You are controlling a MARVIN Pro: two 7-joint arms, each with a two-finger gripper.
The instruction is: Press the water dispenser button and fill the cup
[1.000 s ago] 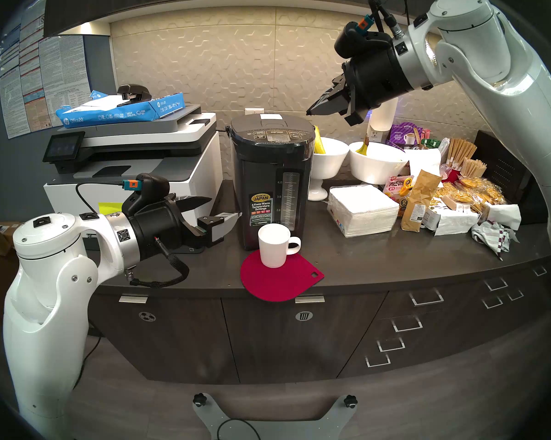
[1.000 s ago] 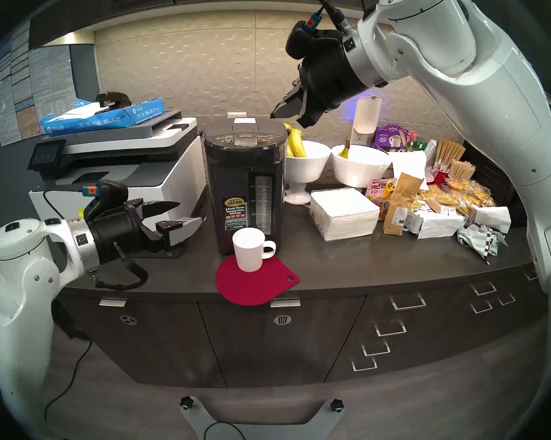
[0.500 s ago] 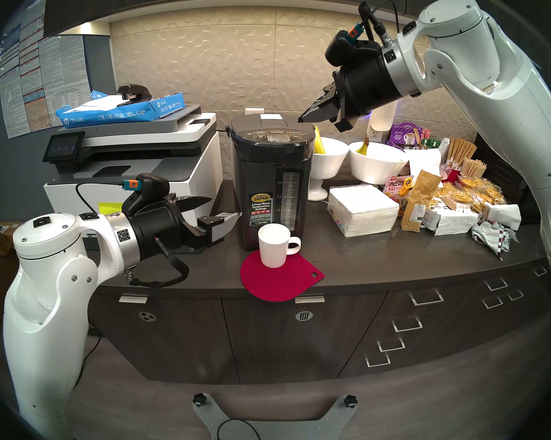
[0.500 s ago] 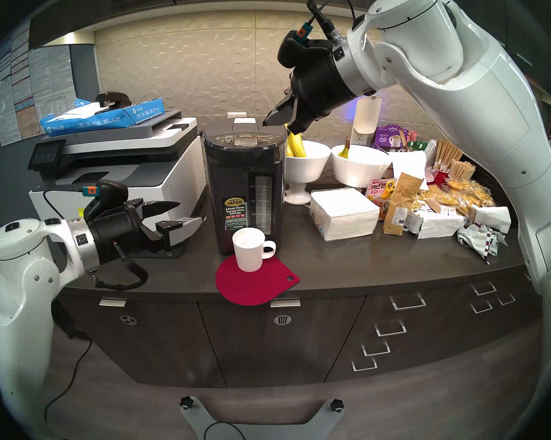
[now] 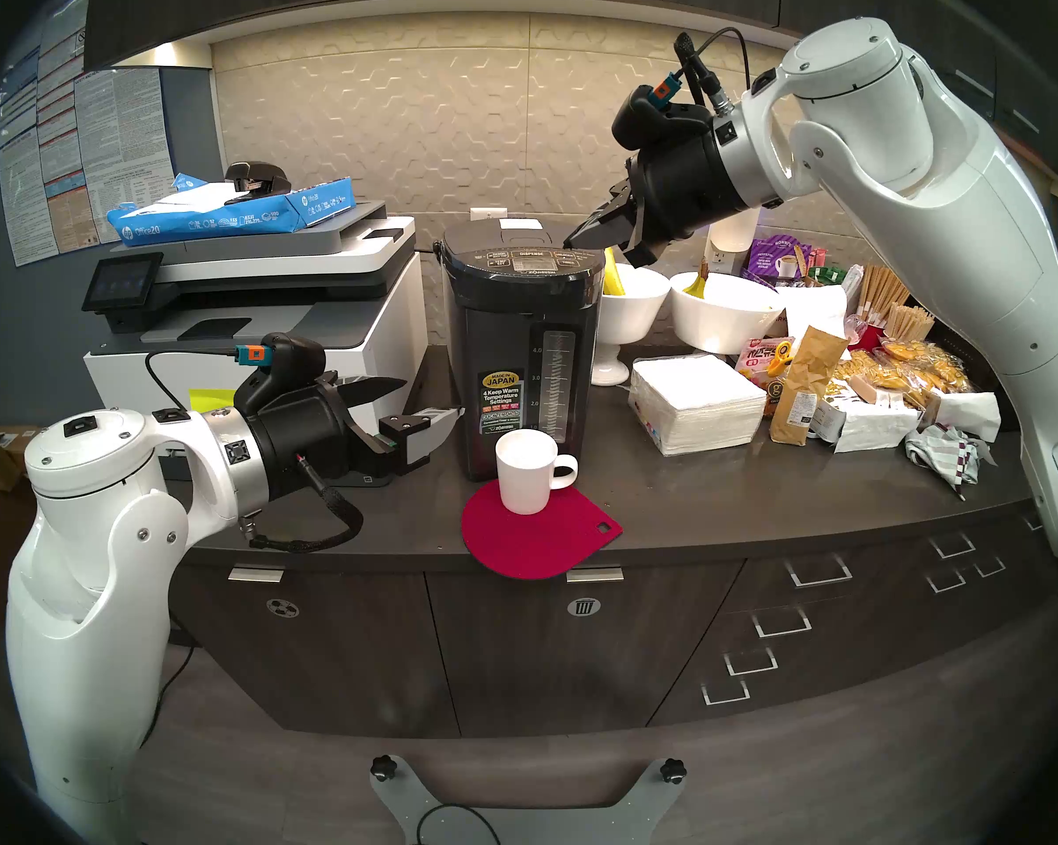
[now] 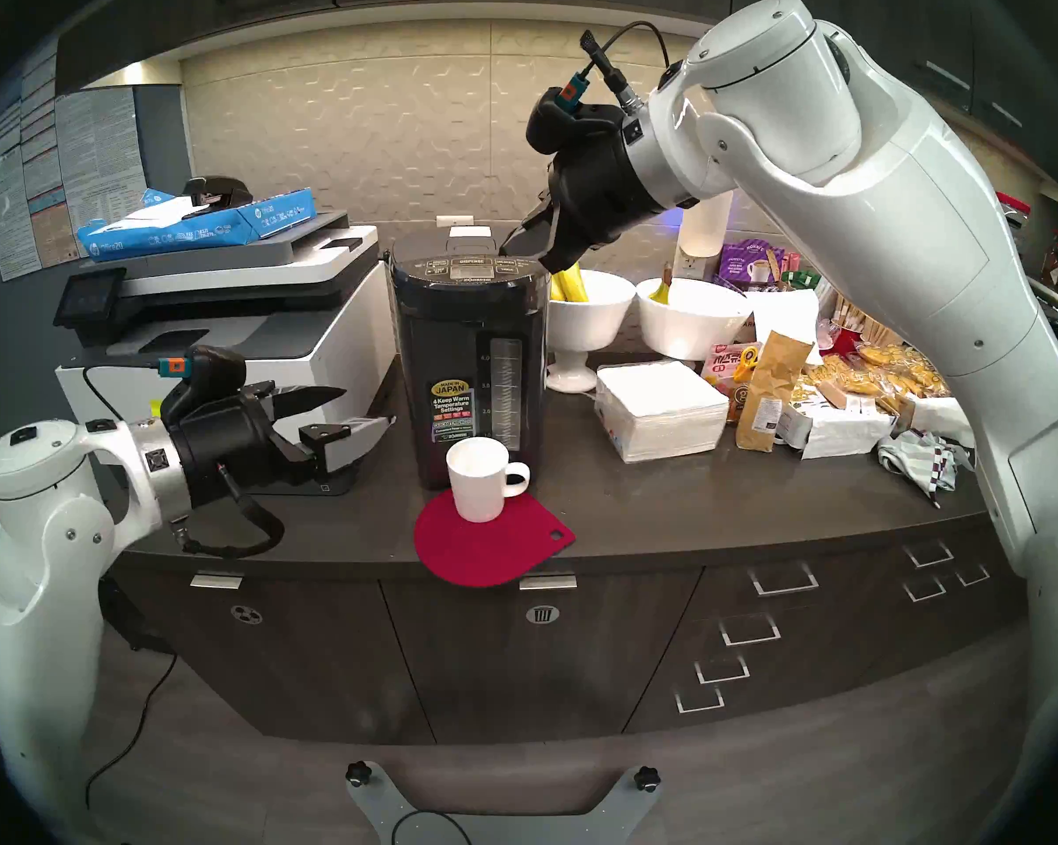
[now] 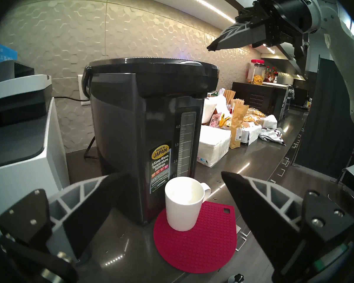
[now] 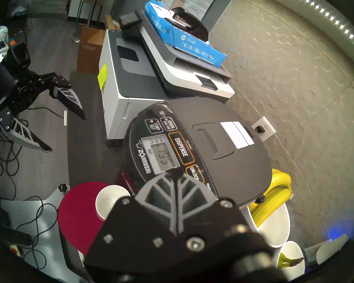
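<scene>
- Right gripper (image 5: 570,244): jaws pressed together into one point, holding nothing. Tip hangs over the right part of the panel, by the UNLOCK key; the left wrist view shows air between tip and lid.
- Left gripper (image 5: 432,400): jaws wide, empty, parked just left of the pot body at about mug height, touching nothing.
- Water dispenser (image 5: 517,362), a tall dark grey-black hot-water pot with clear level gauge and yellow "Made in Japan" sticker, stands upright on the dark counter (image 5: 758,496) between the white-and-grey printer (image 5: 258,331) and the white pedestal bowl of bananas (image 5: 630,313).
- Button (image 8: 181,147): wide flat dark DISPENSE key with an orange outline, on the top panel. The tip sits short of it, nearer the small UNLOCK key (image 8: 194,173).
- Cup (image 5: 525,472), a plain white ceramic mug with loop handle, stands upright on the round red silicone mat (image 5: 545,545), tight against the pot front below the sticker.
- Progress, my read: cup looks placed, press not made. I see no water in the mug in the left wrist view. Left to do: bring the tip down on the key, possibly UNLOCK first, then hold until full.
- Views: only the right wrist camera makes the key labels and display plain. Only the left wrist camera looks into the mug and shows the gap over the lid. Head views give the overall layout, but the panel text there is small.
</scene>
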